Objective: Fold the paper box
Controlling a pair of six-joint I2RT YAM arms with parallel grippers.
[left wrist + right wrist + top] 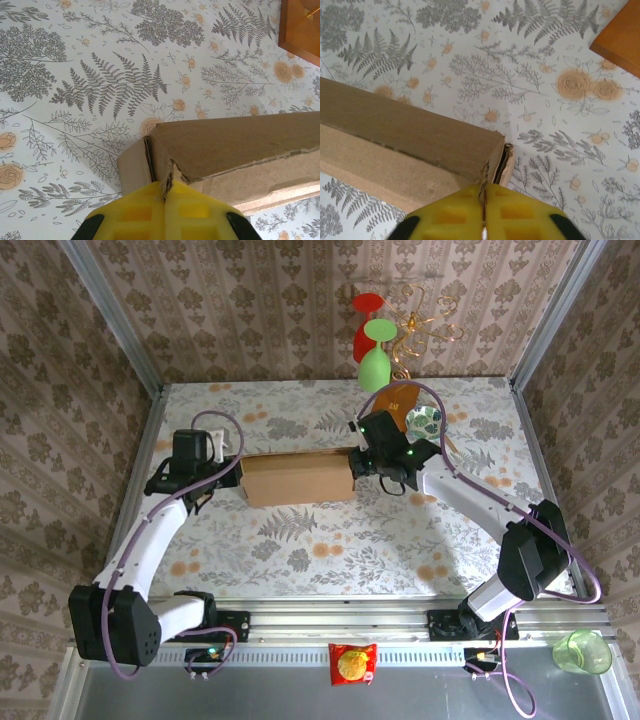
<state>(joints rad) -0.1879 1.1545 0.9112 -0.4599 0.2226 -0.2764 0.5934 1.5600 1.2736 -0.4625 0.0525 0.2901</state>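
The jaws of the left gripper (pixel 165 196) are pressing shut on a ragged corner flap of the plain brown corrugated cardboard paper box (pixel 235 142), low in the middle of the left wrist frame. The jaws of the right gripper (pixel 483 195) are likewise pinching closed on the frayed edge at the box's opposite end, at the bottom centre of the right wrist frame. In the top view the box is lying as a long, shallow, mostly formed block across the middle of the flower-patterned counter (pixel 300 550), spanning the gap between the two arms.

Both holds are sitting on thin cardboard edges, so either one is probably at risk of slipping off if the arms pull apart. Uneven pulling would likely be twisting or tearing the sheet at those corners. The layers at the right end are gaping slightly and seem liable to spring open once let go. The glossy orange-brown square wooden base (pixel 620 35) is sitting near the right arm, toward the upper right. A careless swing that way could be knocking the wire rack of coloured glasses (pixel 400 325) over.
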